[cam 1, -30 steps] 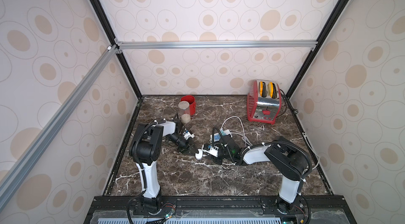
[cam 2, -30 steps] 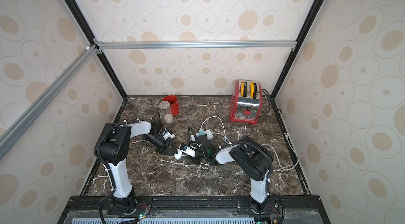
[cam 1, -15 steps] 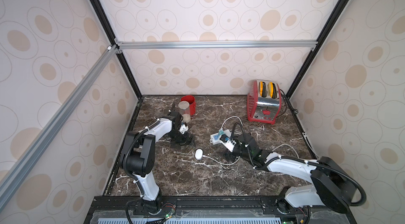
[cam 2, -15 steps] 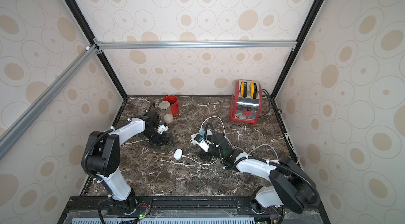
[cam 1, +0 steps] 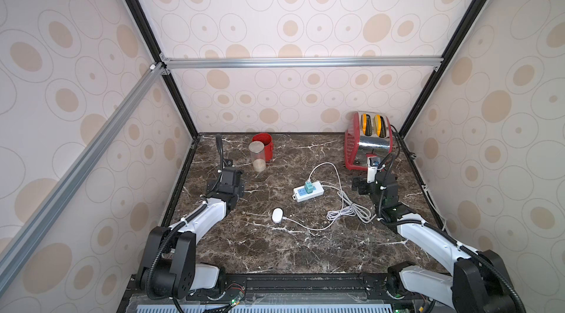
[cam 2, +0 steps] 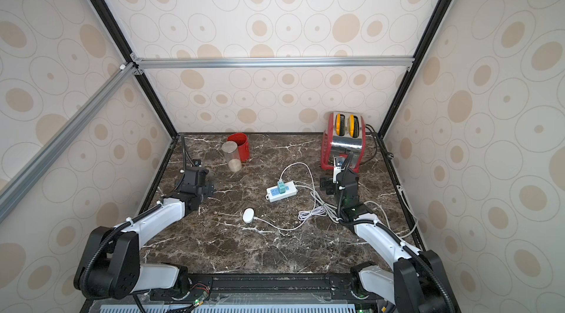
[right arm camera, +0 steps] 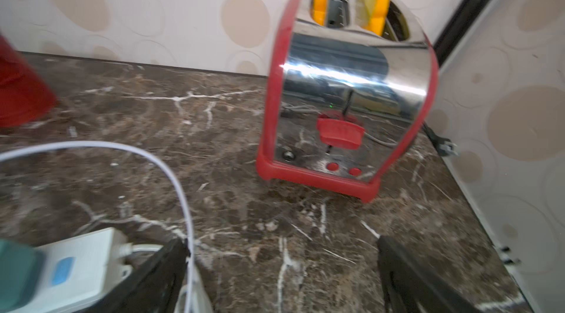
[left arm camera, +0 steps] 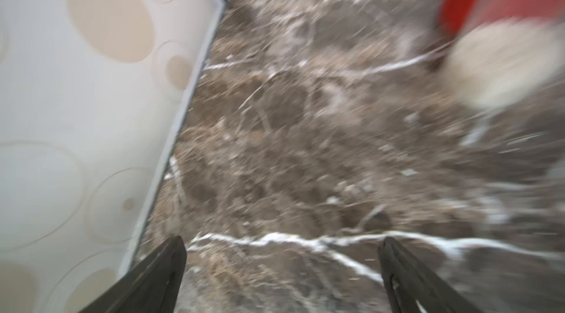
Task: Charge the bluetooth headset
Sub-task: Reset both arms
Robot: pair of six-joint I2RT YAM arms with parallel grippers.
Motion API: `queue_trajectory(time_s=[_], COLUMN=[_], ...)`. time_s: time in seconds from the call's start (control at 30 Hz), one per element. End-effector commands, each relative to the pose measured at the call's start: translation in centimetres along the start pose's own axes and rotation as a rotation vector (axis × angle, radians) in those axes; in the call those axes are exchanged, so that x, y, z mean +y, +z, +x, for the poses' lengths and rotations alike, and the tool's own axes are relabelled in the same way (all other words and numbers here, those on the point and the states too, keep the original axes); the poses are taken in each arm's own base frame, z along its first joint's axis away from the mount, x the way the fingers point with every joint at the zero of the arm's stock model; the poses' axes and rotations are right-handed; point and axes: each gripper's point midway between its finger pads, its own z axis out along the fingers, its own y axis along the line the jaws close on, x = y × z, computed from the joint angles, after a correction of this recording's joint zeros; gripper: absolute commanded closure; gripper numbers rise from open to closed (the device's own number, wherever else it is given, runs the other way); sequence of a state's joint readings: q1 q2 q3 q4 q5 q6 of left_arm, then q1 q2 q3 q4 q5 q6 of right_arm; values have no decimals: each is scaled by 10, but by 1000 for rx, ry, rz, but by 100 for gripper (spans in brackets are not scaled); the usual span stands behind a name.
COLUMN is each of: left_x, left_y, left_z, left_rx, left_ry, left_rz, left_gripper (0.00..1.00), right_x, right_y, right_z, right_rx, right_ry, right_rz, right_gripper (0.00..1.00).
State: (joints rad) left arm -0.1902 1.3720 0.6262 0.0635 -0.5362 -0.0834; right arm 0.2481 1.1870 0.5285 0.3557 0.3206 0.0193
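The bluetooth headset (cam 1: 277,215) (cam 2: 248,215), a small white oval case, lies alone on the marble table in both top views. A white cable (cam 1: 305,229) (right arm camera: 171,173) runs from its end round to the teal adapter (cam 1: 309,187) (right arm camera: 15,274), which sits in the white power strip (cam 1: 318,188) (right arm camera: 79,268). My left gripper (cam 1: 227,180) (left arm camera: 282,253) is open and empty near the left wall, well away from the headset. Beside the strip's right end my right gripper (cam 1: 374,186) (right arm camera: 281,244) is also open and empty, facing the toaster.
A red toaster (cam 1: 368,140) (right arm camera: 351,97) stands at the back right. A red cup (cam 1: 263,144) and a clear jar (cam 1: 257,155) stand at the back left, just ahead of the left gripper. Loose coils of cable (cam 1: 345,212) lie by the right arm.
Both grippers were closed down at the headset and cable in the middle. They have opened, let go and drawn back to their own sides. The headset now lies free.
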Motion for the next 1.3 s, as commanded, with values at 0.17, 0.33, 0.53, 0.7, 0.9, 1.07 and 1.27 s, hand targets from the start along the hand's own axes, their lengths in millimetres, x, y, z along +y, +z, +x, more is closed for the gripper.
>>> queue_trajectory(time_s=[0.17,0.33,0.53,0.7,0.9,1.07,1.27], left_x=[19,20,10,11,11,10,10], left_y=[23,40,40,40,39,40,39], left_z=[-39,-31,-24,-24,-23,-24,-23], left_rx=[-252,-252,-308,-308,-311,-308,-310], left_ry=[-148,-230,-247,-248,-247,-246,-246], left_rz=[-98,26,123,121,121,122,122], left_gripper=[1,1,1,1,1,1,1], right_x=[-31,-32,-37,-39,-38,-39,-39], right_y=[34,42,49,51,51,51,51], right_z=[44,53,66,66,67,67,66], right_rx=[20,-27,8,11,14,13,12], right_ry=[-30,-9,27,34,34,34,35], right_rz=[170,118,115,112,110,111,111], right_gripper=[0,0,0,0,0,0,0])
